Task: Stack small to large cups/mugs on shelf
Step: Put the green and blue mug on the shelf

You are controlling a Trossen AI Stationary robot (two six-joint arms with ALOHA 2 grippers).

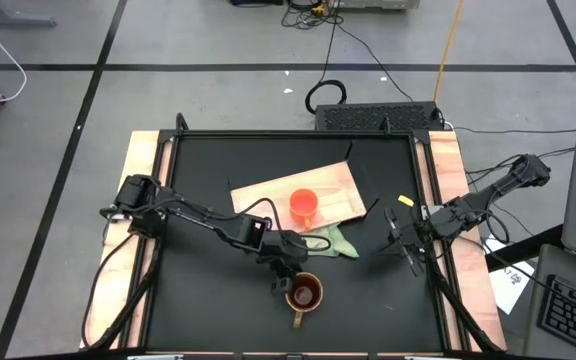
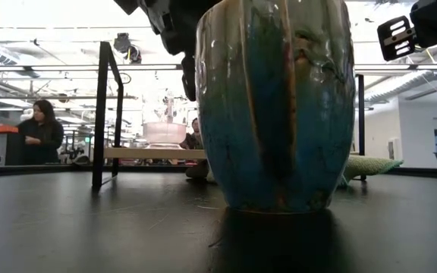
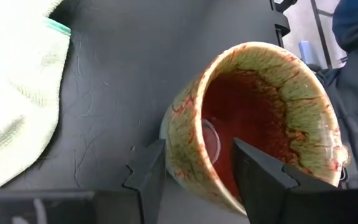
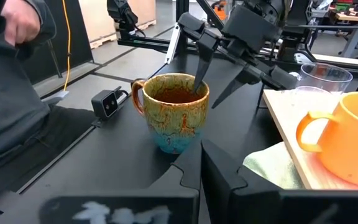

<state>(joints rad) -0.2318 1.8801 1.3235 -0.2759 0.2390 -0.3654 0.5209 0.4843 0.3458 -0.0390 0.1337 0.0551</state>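
Observation:
The olive-brown mug [image 1: 303, 293] stands upright on its base on the black table, handle [image 1: 296, 320] toward the near edge. My left gripper [image 1: 286, 272] is open over its far-left rim, one finger inside and one outside. The orange mug [image 1: 304, 205] stands on the light-wood shelf board [image 1: 338, 185]. In the right wrist view the clear glass cup [image 4: 325, 78] stands on the board behind the orange mug [image 4: 347, 140]. My right gripper [image 1: 405, 250] waits, shut, near the table's right edge. My left gripper [image 3: 197, 171] straddles the olive-brown mug's rim [image 3: 188, 134] on the side away from the handle, one finger [image 3: 257, 177] inside and one [image 3: 148, 177] outside. It slants down from the far left. I cannot tell whether either finger touches the wall. The mug rests on the table.
A pale green cloth [image 1: 333, 242] lies by the board's near edge, right beside the left gripper. A black frame [image 2: 101, 114] rings the table. A small black camera [image 4: 106, 102] sits at the near edge. A person [image 4: 11, 93] stands close to the near side.

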